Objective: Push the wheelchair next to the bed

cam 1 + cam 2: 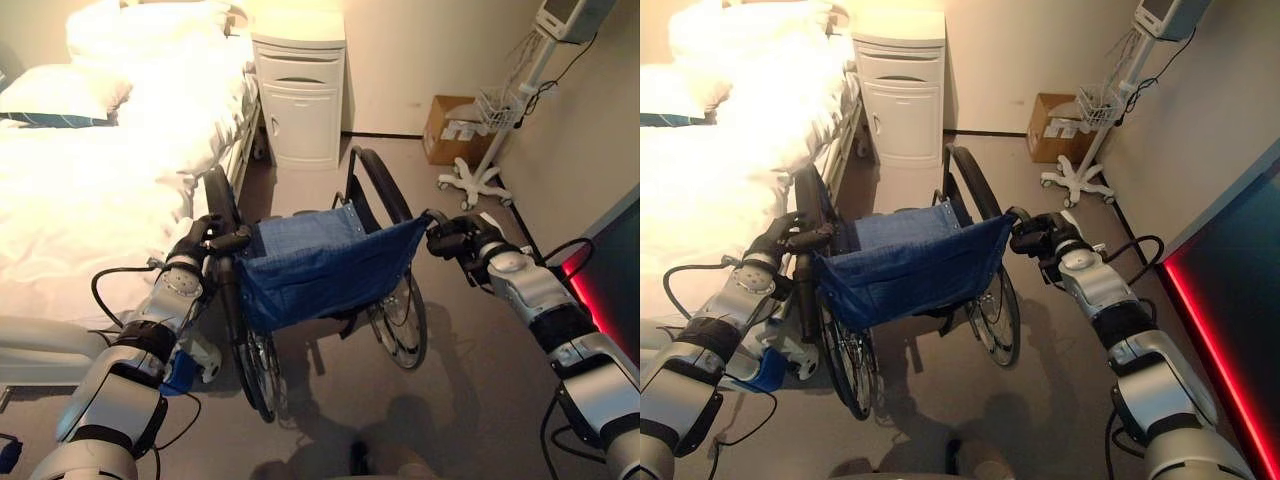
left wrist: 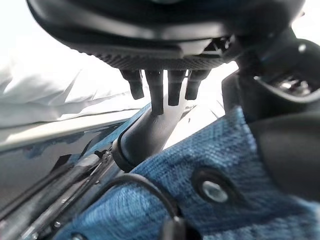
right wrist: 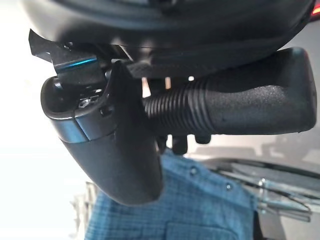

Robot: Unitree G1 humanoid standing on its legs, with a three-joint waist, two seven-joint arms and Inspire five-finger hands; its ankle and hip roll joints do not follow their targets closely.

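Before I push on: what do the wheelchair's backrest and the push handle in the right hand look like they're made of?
The backrest looks like woven blue fabric, matte, with a visible weave and metal rivets, and it sags between the frame tubes. The push handle under the right hand looks like black rubber or soft plastic: a ribbed section and a fine pebbled surface. Which of the two, I can't tell.

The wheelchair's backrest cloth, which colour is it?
Blue backrest cloth, clearest in the left eye view.

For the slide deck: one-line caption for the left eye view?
The robot's right hand grips a wheelchair handle beside the bed.
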